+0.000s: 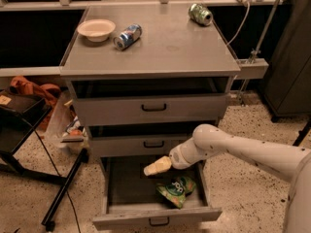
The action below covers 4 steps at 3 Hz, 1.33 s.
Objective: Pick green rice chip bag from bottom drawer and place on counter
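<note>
looks like the reach-in step, with nothing grasped yet. finds the cream-coloured tapered gripper [158, 166] hanging over the open lowest grey metal drawer [127, 191], just in front of the grey middle drawer [121, 145]. places it above and a little left of the small light-green foil snack bag [176, 191]. leaves that bag lying crumpled on the drawer floor, right of centre and toward the near front panel, apart from the gripper.

probably calls next for shifting right and nearer, lowering onto the bag, and taking a raised fold rather than flat foil. only then up to the flat grey metal cabinet top [160, 52].

cannot tell whether the gripper is open or closed. loses the far drawer floor in shadow. cuts off the white robot arm [252, 152] at the right edge.
</note>
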Motion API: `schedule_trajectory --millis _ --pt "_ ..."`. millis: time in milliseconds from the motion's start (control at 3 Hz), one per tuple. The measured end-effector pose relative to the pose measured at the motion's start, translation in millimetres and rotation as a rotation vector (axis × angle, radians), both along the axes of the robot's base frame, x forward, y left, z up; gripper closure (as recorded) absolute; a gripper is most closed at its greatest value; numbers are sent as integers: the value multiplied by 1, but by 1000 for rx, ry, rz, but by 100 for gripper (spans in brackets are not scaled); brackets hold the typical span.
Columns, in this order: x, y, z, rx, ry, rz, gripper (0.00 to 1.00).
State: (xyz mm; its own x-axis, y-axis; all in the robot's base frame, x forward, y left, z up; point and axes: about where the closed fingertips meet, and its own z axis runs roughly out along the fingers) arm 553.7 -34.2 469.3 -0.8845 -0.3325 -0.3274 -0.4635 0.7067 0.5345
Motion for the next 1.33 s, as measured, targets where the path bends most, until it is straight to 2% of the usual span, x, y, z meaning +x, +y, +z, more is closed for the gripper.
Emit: schedule_trajectory --millis 333,667,1000,1333 --pt "0 0 0 0 0 0 0" --pt "1 1 -5 -9 14 -30 0" --pt "6 -2 -32 -81 56 -105 0" --pt "10 -14 -68 -141 141 -228 0"
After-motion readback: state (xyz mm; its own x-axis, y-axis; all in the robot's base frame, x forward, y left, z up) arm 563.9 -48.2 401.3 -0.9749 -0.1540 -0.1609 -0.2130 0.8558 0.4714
